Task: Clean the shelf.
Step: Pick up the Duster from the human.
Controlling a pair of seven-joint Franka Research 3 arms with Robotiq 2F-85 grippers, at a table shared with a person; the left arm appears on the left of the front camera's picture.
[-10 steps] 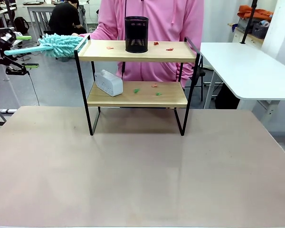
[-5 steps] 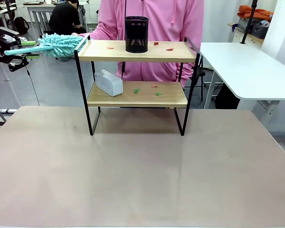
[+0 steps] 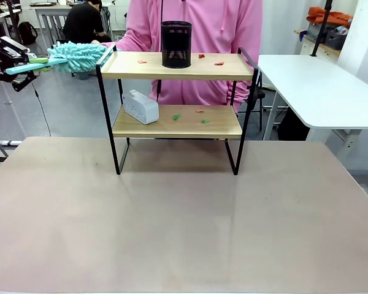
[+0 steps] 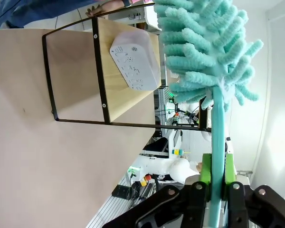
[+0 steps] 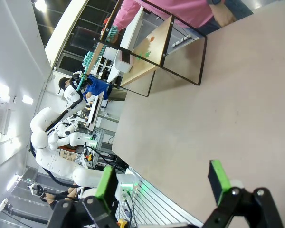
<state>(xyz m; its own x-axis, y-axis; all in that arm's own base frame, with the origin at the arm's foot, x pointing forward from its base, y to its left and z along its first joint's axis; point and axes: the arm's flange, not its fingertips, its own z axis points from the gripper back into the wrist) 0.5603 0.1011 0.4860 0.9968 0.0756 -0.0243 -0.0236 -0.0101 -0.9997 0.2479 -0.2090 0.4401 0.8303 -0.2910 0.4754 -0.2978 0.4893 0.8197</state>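
the left gripper [image 4: 217, 171] is clamped on the handle of the teal duster [image 3: 78, 56], its fluffy head at the top left end of the shelf [image 3: 178, 73]. the right gripper [image 5: 164, 183] gapes wide, holding nothing.

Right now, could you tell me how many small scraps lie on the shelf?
6. Top board: one scrap left of the black cup, two right. Lower board: two green, one red, mid-board. The cup may hide others.

Two-tier shelf [image 3: 178, 73] standing upright
Light wooden boards in thin black frame; red scraps [image 3: 219, 63] on top, green scraps [image 3: 176, 116] below
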